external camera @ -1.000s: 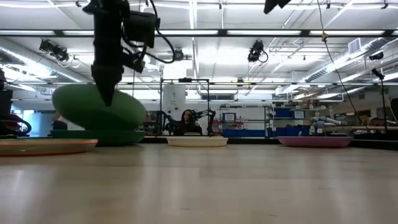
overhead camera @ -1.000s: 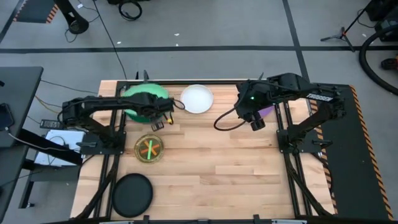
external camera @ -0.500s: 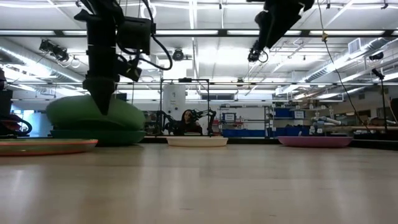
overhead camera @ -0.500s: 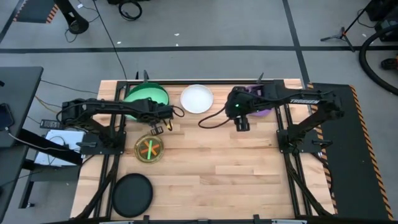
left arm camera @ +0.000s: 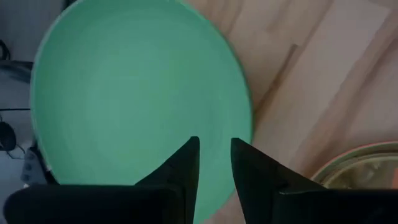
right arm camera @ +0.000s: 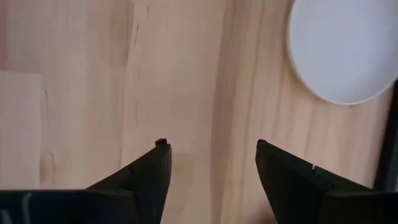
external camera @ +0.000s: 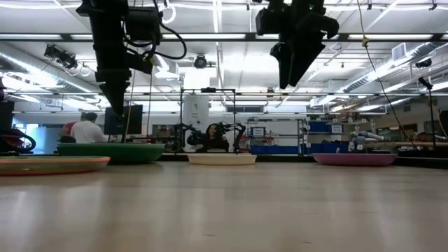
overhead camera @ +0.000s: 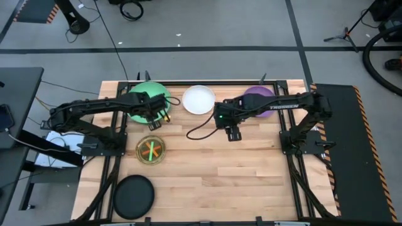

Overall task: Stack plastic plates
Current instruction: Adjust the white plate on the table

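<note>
Since one second ago the green plate (overhead camera: 146,99) has come down flat at the table's 11 o'clock, and the left gripper (left arm camera: 213,163), fingers nearly closed and empty, hangs over its rim. Meanwhile the right gripper (right arm camera: 212,163), half open and empty, swung from the purple plate (overhead camera: 260,100) toward the white plate (overhead camera: 199,99) at 12 o'clock, probably its next pick.

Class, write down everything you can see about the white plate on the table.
The white plate is round, plain and shallow with a low raised rim, and looks like smooth plastic. It lies flat and empty on the wooden table near the far edge, between the green plate and the purple plate, touching neither. The right gripper hangs open above bare wood beside it, not touching it.
</note>
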